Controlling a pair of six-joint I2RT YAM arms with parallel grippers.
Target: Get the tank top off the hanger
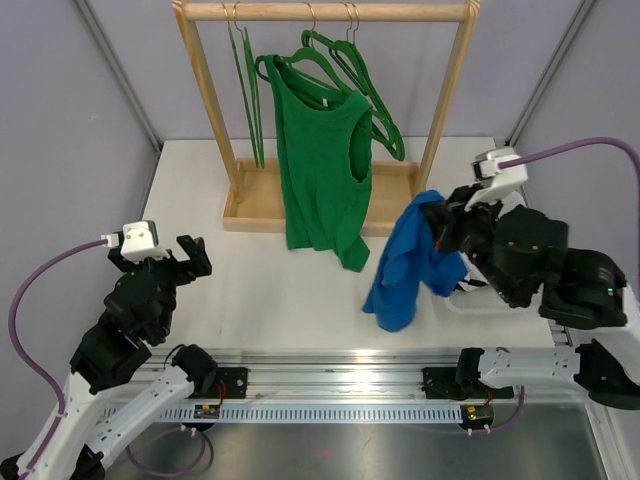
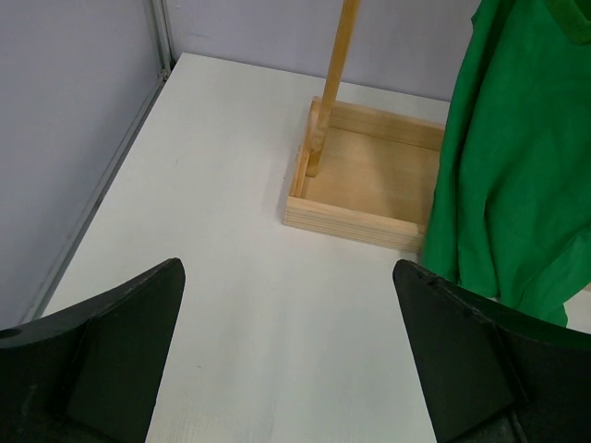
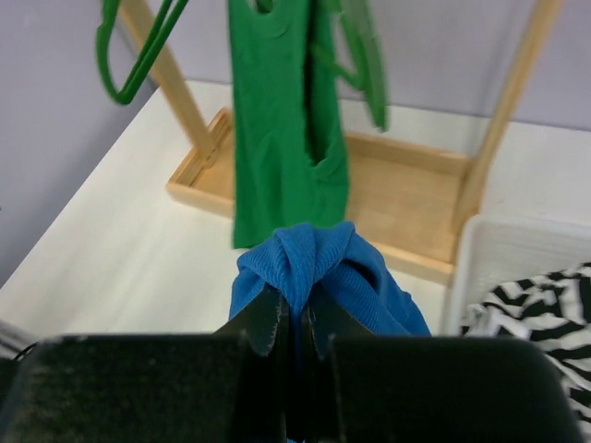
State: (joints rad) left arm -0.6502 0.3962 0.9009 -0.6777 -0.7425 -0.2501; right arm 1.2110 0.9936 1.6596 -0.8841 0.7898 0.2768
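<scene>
Where the right tool (image 3: 295,318) closed, we saw its two fingers pressed together on a bunched fold of the blue tank top (image 1: 405,270). The fold poked up just ahead of the fingertips, and the rest of the cloth hung below the tool toward the bench (image 1: 250,280). Its long axis ran nearly straight down, leaning a little toward the left arm's side. We could not tell whether its lower end touched the bench. Ahead of that tool and to its left, the green tank top (image 1: 320,160) hung lengthwise on a green hanger (image 1: 268,66) from the wooden rack (image 1: 330,12). Just right of the tool sat a white bin (image 3: 517,249) holding striped cloth (image 3: 545,305). The left tool (image 2: 286,360) was spread wide, gripping nothing, with the green tank top ahead and to its right.
</scene>
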